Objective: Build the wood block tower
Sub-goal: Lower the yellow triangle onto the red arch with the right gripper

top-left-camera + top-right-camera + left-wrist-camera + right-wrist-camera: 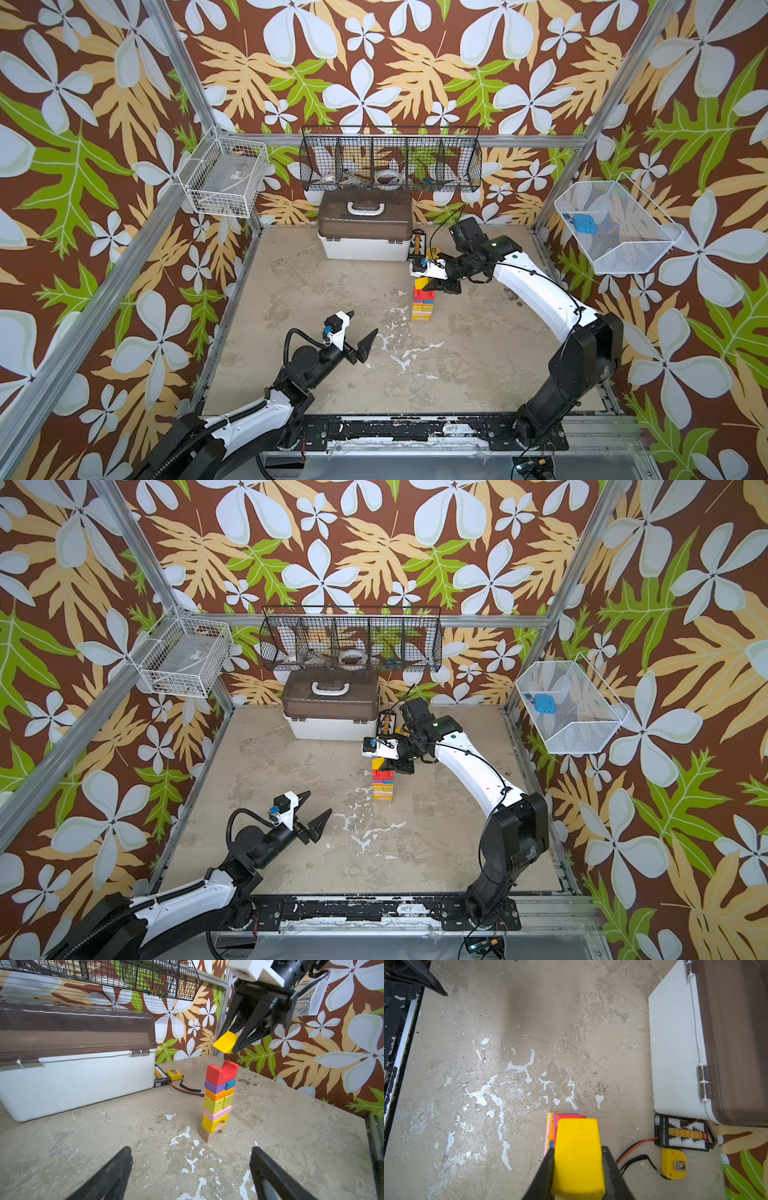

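Tower (218, 1101) stands on the table (291, 1136), red arch (221, 1073) uppermost. My right claw (578, 1149) pinches the yellow block (225, 1042) just above it. Left claw (364, 322) gapes wide, empty, well apart. No loose blocks visible; probably only this placement remains.

Tower (550, 1132) mostly hidden behind the yellow block (578, 1155) in the right wrist view

tilted yellow block (226, 1042) just above upright tower (218, 1101).
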You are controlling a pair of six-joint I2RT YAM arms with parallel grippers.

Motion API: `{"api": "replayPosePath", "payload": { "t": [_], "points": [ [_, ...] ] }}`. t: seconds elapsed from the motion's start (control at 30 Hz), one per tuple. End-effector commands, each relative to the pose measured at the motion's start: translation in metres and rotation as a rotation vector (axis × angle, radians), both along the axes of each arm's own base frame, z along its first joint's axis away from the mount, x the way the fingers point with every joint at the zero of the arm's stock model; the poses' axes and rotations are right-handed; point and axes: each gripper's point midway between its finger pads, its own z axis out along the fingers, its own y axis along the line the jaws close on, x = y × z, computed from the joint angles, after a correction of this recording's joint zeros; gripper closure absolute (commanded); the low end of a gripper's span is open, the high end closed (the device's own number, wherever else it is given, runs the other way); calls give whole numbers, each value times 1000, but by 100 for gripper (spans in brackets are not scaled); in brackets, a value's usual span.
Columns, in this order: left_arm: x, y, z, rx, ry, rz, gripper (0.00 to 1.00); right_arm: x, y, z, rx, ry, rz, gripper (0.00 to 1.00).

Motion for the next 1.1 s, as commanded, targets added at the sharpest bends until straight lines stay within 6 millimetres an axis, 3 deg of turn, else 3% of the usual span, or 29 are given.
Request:
{"api": "replayPosePath", "payload": {
  "t": [0.0, 0.27, 1.07],
  "points": [
    [-8, 5, -20, 35, 18, -2, 10, 4, 3, 0, 7, 22, -17, 100],
    [-6, 5, -21, 38, 25, 6, 11, 4, -1, -12, -24, 39, -22, 100],
    [-4, 4, -23, 46, 39, 6, 11, -6, 0, -9, -5, 42, 5, 97]
  ]
}}
